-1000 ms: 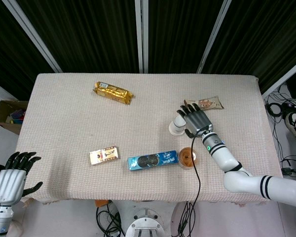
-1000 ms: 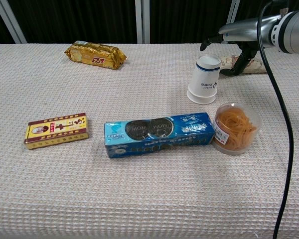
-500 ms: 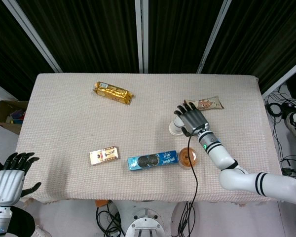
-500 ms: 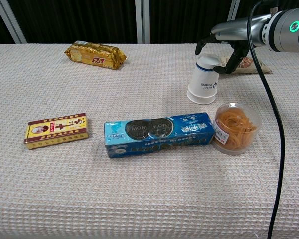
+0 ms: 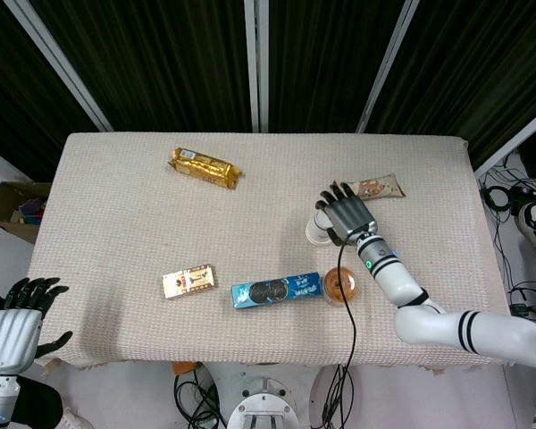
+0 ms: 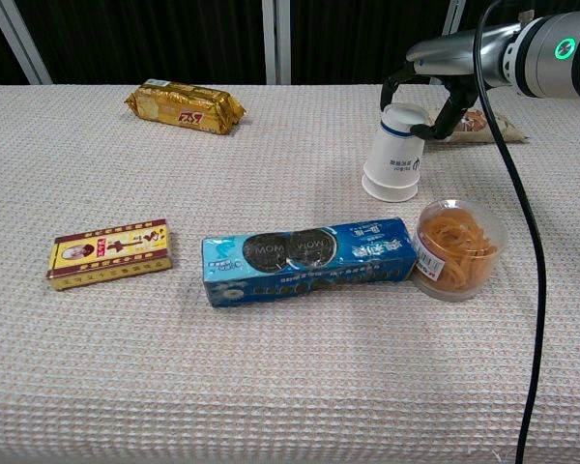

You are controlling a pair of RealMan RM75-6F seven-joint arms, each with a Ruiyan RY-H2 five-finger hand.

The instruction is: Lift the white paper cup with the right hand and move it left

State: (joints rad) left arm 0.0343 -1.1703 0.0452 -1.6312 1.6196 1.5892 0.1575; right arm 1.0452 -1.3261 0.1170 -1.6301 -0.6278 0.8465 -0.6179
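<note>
White paper cup (image 6: 397, 153) sits upside down on the table (image 6: 271, 387), right of centre, wide rim on the cloth and tilted a little to the right at the top. It is just behind the tub of orange rubber bands (image 6: 456, 247) and just beyond the right end of the blue cookie pack (image 6: 307, 261).

Right hand (image 5: 346, 214) is over the cup's raised base — fingers (image 6: 394, 82) curled down around it on both sides. Chest view shows dark fingertips beside the top of the cup; cannot tell whether they actually press it, so grip is unconfirmed. Cup rim looks planted on the cloth.

Left hand (image 5: 16, 317) hangs off the near-left corner of the table, fingers apart, holding nothing.

Other items:
- gold snack bar (image 5: 205, 167) at the far left-centre, well apart from the cup
- small red-and-yellow box (image 6: 109, 253) near the left front, left of the cookie pack
- beige wrapped snack (image 5: 381, 188) just behind the right hand
- black cable (image 6: 522, 213) runs down from the right arm past the tub
</note>
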